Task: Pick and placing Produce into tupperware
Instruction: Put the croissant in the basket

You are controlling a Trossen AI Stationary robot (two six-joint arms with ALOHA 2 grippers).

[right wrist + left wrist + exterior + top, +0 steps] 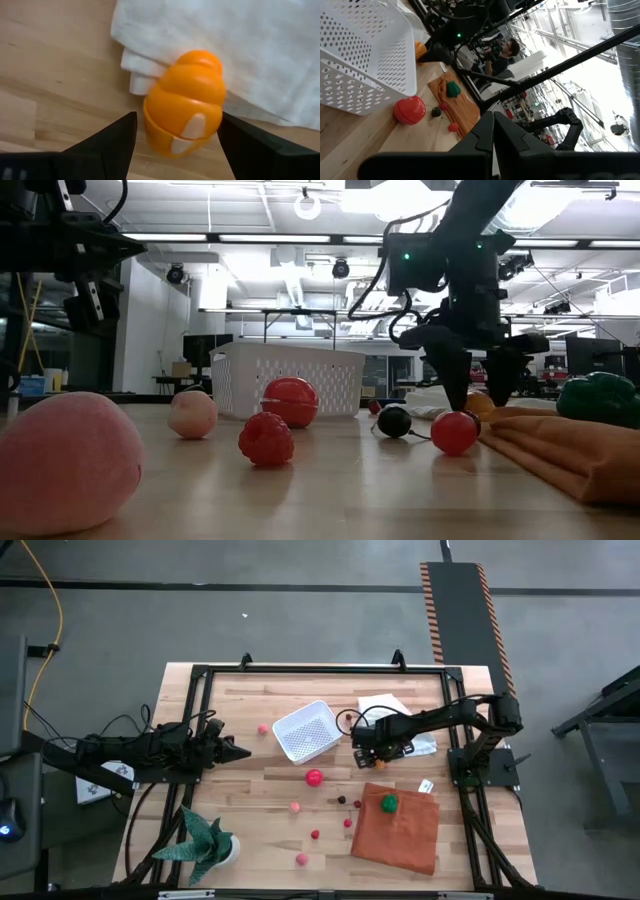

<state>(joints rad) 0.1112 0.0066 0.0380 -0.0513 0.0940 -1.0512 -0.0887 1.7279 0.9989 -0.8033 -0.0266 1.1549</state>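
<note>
Fingers of the right gripper [175,145] stand wide apart, straddling the orange toy [184,102] beside the white cloth [240,45]. Left gripper [238,752] waits shut, empty, near the tupperware [307,730].

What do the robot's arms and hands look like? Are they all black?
Mostly, yes. Both arms are dark and jointed, with black cables running along them. The left hand ends in a pointed dark tip. The right hand has two dark, flat, tapering fingers, and a small green light glows on the block above it.
</note>
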